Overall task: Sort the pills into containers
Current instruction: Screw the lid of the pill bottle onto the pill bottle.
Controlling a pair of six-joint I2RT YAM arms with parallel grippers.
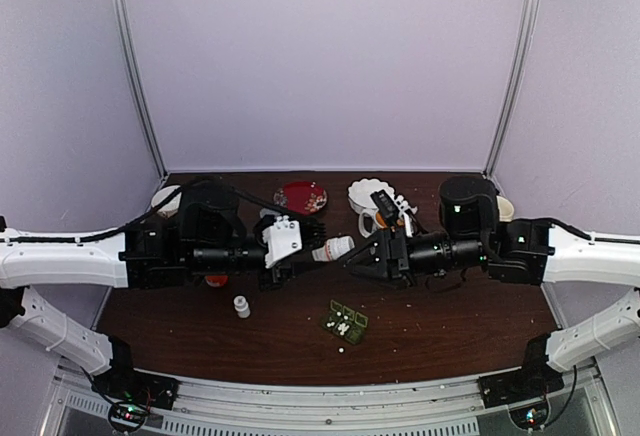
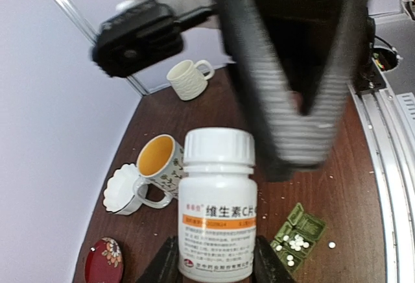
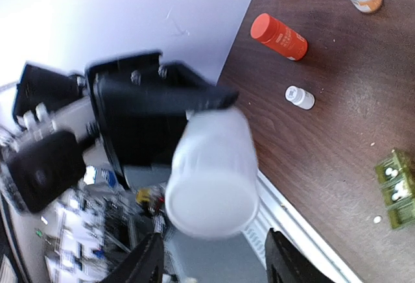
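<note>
The left claw (image 1: pixel 312 252) grips the white bottle (image 1: pixel 333 248) lying sideways — its cap (image 2: pixel 219 147) points straight at the right claw (image 1: pixel 358 256), which is wide open and just beside it.

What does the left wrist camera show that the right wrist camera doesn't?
Only the left wrist view shows the orange-lined mug, a white bowl and a red plate. Only the right wrist view shows an orange bottle and a small white bottle. Both show the white bottle held in the left gripper, and the green pill box with white pills inside.
</note>
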